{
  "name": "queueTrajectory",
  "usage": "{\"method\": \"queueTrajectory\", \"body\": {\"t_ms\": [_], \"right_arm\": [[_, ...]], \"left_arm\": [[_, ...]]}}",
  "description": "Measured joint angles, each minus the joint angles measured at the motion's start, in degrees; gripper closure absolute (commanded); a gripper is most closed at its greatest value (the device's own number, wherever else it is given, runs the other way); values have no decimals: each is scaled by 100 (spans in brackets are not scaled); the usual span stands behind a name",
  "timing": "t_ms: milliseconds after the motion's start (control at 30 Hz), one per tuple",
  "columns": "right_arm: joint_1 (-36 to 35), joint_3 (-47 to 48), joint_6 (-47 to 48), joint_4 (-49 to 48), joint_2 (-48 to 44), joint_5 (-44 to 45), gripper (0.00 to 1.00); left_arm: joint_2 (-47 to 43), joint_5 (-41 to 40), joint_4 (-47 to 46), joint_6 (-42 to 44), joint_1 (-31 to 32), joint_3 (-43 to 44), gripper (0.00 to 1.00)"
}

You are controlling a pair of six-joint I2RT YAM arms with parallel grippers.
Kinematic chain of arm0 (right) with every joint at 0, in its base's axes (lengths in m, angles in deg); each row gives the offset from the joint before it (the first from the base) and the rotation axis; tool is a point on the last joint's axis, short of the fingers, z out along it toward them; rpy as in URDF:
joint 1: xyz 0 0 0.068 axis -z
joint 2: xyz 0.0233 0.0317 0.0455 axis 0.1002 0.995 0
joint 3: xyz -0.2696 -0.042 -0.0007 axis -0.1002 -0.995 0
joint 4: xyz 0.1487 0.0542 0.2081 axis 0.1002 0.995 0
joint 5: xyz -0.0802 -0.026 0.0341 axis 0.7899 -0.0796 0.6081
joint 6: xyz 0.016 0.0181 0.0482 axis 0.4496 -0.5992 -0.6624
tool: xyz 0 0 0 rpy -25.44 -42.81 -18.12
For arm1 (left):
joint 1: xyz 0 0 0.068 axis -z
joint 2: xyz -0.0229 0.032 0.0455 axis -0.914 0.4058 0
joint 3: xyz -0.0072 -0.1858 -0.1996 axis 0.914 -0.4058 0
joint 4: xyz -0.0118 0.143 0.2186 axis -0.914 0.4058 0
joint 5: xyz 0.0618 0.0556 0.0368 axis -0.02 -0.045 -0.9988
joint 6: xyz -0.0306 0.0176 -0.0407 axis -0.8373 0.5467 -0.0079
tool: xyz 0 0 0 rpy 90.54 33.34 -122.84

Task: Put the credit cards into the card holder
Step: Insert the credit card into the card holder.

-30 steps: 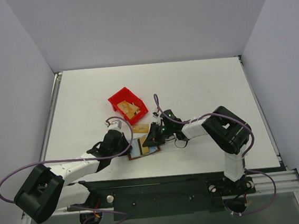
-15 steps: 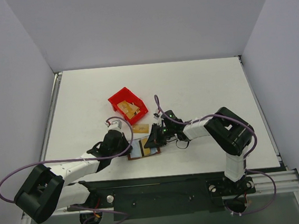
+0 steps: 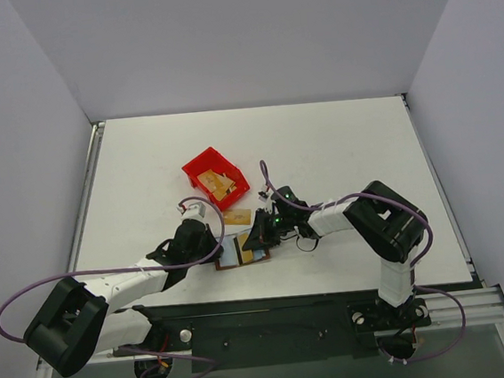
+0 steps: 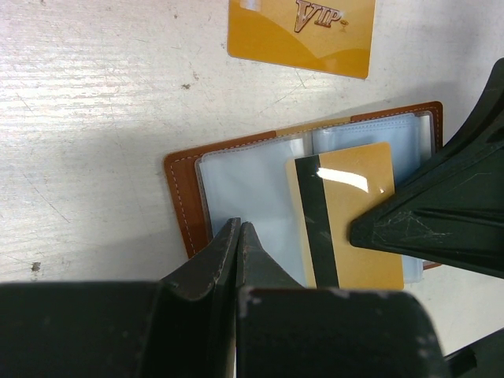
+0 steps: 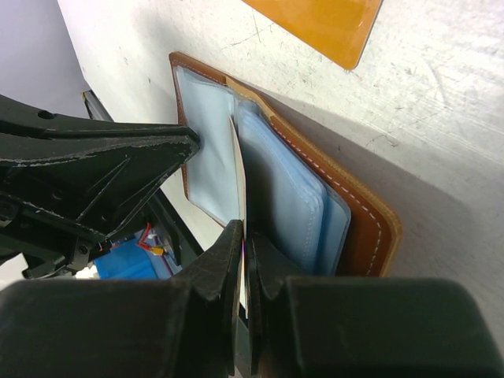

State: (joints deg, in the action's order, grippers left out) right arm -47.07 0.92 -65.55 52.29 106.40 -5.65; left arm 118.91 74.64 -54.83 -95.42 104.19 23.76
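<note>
The card holder (image 3: 227,255) lies open on the table between the arms, its brown cover (image 4: 179,197) and light blue panels facing up. My right gripper (image 3: 261,237) is shut on a gold card with a dark stripe (image 4: 346,220), which lies over the right-hand panels. In the right wrist view that card (image 5: 239,181) stands edge-on between blue panels, beside the brown cover (image 5: 358,213). My left gripper (image 4: 239,230) is shut, its tips pressing on the left blue panel. A loose gold VIP card (image 4: 303,31) lies on the table just beyond the holder.
A red plastic bin (image 3: 198,169) stands behind the holder, with more gold cards (image 3: 220,185) inside. The loose card (image 3: 237,216) lies between bin and holder. White walls enclose the table on three sides.
My right gripper has shifted slightly to the right with the striped card. The left arm and the holder have not visibly moved.
</note>
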Motion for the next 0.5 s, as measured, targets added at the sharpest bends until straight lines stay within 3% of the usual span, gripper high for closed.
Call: {"method": "queueTrajectory", "body": {"t_ms": [500], "right_arm": [[-35,175,-127,-83,210,-127,100]], "left_arm": [[20,-20,-17,4,0,0,100]]}}
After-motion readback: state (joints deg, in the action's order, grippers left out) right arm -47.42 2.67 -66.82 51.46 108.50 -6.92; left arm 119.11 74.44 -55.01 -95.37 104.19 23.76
